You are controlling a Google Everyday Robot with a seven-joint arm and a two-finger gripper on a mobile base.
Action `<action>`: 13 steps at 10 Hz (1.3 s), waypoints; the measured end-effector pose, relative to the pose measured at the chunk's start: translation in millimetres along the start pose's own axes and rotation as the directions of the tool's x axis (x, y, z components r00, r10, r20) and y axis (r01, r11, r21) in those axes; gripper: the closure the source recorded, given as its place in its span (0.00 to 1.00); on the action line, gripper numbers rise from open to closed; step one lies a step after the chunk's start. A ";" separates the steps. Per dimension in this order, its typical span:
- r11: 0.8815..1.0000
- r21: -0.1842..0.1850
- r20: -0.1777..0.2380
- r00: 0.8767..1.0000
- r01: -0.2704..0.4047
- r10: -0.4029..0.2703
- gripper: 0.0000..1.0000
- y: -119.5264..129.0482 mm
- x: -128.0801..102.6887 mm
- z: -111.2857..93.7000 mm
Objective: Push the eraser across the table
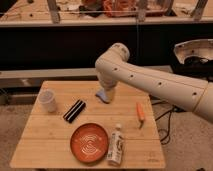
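Observation:
The eraser (74, 110), a flat black oblong block with pale stripes, lies at an angle on the left half of the light-wood table (45, 135). My gripper (106, 89) hangs at the end of the white arm over the back middle of the table. It is high above a small blue-grey pad (102, 95), to the right of the eraser and apart from it. It stands open and holds nothing.
A pale cup (48, 101) stands left of the eraser. An orange plate (89, 142) and a white bottle (116, 145) lie near the front edge. An orange pen-like thing (140, 113) lies at the right. A dark shelf runs behind the table.

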 end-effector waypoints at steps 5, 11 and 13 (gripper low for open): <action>0.998 0.023 0.047 0.997 0.055 -0.056 0.20 -16.2 -24.3 15.4; 0.994 0.036 0.103 0.989 0.101 -0.105 0.20 -28.7 -43.3 32.6; 0.993 0.035 0.122 0.986 0.112 -0.116 0.20 -32.0 -45.9 37.6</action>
